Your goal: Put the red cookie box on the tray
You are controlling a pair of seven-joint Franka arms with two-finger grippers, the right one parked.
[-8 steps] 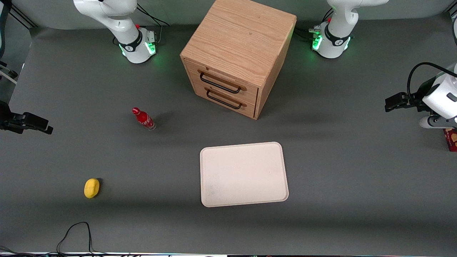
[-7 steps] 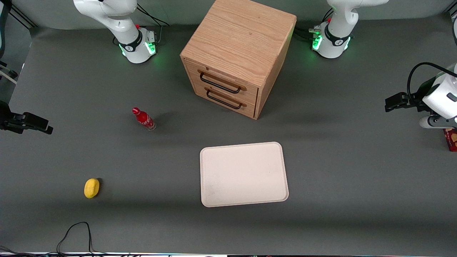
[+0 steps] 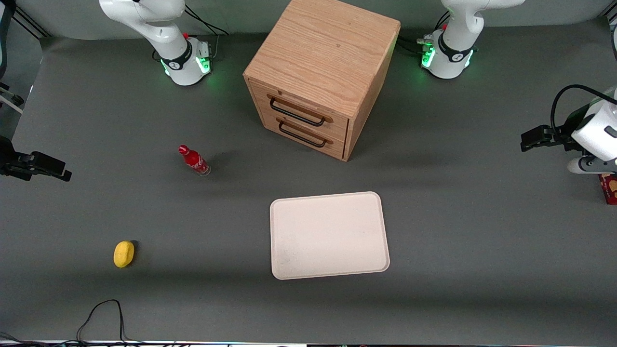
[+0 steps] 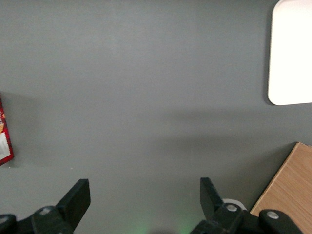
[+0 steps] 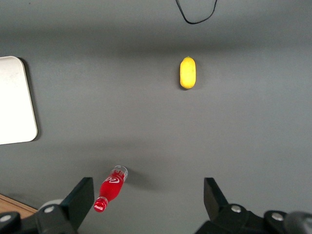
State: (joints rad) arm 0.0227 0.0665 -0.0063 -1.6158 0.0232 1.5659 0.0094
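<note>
The red cookie box (image 3: 608, 188) lies at the working arm's end of the table, mostly hidden under the arm. Only its edge shows in the left wrist view (image 4: 4, 131). The cream-white tray (image 3: 329, 235) lies flat in front of the wooden drawer cabinet, nearer the front camera, and nothing lies on it. Its corner shows in the left wrist view (image 4: 292, 53). My left gripper (image 3: 530, 138) hovers above bare table between the box and the tray, close to the box. In the left wrist view the gripper (image 4: 145, 195) is open and holds nothing.
A wooden drawer cabinet (image 3: 320, 77) with two shut drawers stands at the table's middle. A small red bottle (image 3: 194, 160) and a yellow lemon-like object (image 3: 124, 254) lie toward the parked arm's end. A black cable (image 3: 101, 313) loops at the front edge.
The left arm's wrist has shifted very slightly toward the table's end. The box, tray and other objects have not moved.
</note>
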